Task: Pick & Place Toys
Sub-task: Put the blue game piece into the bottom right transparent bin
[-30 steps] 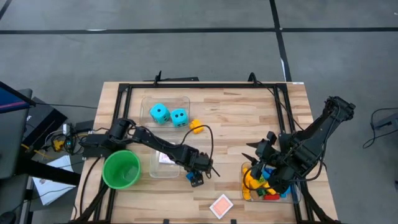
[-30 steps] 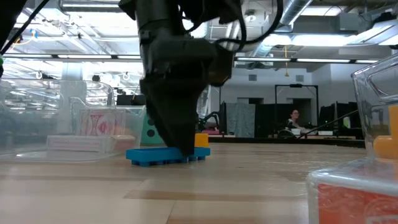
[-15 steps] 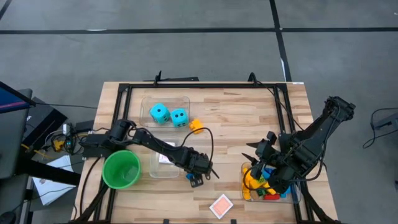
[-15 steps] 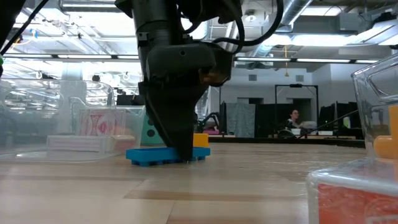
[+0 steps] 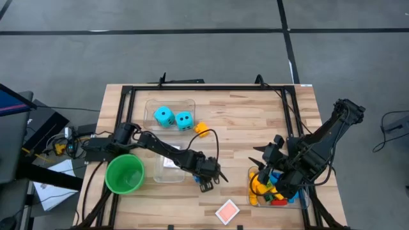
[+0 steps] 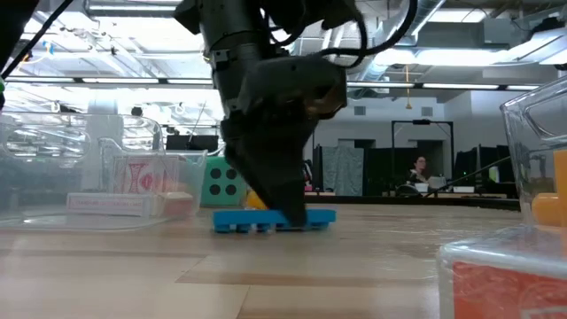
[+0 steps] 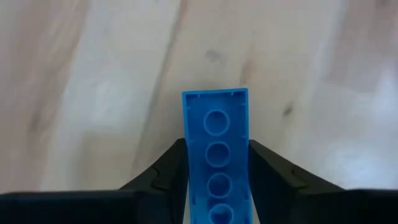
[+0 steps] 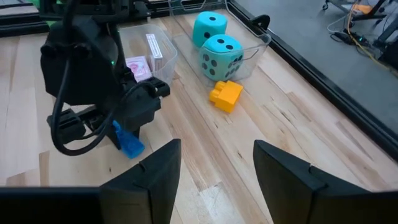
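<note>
A long blue brick (image 5: 205, 185) lies on the wood table near its middle, and my left gripper (image 5: 206, 181) stands over it, shut on it. In the left wrist view the blue brick (image 7: 217, 149) runs out from between the two dark fingers. My right gripper (image 8: 217, 168) hangs open above the clear bin of coloured bricks (image 5: 275, 190) at the right, with nothing between its fingers. Two cyan dice (image 5: 173, 117) sit in a clear bin at the back. An orange-yellow brick (image 5: 201, 129) rests on the table beside that bin. My left gripper pinches the blue brick's two long sides (image 7: 189, 155) between its two fingers (image 7: 168, 171). The fingers come steeply from above. The brick lies flat with its studs on the table (image 6: 275, 220), underside up, its free end pointing away from the gripper.
A green cup (image 5: 124, 174) stands at the near left. Next to it a clear bin (image 5: 167, 167) holds red-and-white cards. One wrapped pack of cards lies loose by the near edge. A black frame (image 5: 211, 88) rims the table.
My left gripper has tipped a little and its fingers have shut onto the blue brick. The brick has slid a short way toward the table's right edge and stays flat on the wood.
</note>
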`<action>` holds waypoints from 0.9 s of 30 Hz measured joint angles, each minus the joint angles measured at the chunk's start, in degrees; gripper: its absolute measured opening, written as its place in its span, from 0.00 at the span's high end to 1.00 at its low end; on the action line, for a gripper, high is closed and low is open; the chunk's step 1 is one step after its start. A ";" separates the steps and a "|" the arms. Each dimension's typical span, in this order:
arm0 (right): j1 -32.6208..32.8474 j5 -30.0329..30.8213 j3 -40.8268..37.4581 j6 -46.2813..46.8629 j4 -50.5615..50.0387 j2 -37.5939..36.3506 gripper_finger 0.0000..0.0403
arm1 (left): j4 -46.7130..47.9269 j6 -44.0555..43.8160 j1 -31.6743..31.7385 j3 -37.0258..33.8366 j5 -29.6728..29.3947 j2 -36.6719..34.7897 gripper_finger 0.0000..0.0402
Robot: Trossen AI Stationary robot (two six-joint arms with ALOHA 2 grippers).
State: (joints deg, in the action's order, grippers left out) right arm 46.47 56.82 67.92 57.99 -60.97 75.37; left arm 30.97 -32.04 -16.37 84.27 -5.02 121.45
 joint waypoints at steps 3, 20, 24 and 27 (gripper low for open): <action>0.01 0.02 0.00 -1.73 0.16 0.00 0.52 | -1.71 0.82 0.61 -0.04 1.90 -0.29 0.67; 1.47 -0.02 -0.96 -20.65 12.27 0.00 0.52 | -13.18 12.88 1.04 0.04 12.91 -12.90 0.66; 2.25 -2.18 -2.15 -31.10 20.76 0.07 0.52 | -18.47 13.80 0.89 0.07 16.06 -14.34 0.66; 2.33 -5.47 -2.50 -37.12 25.50 0.07 0.52 | -21.67 14.84 0.89 0.05 18.07 -14.35 0.66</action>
State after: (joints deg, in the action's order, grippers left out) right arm 48.80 51.35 65.43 20.87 -35.47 75.44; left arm 9.30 -17.20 -15.49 84.32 13.04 107.10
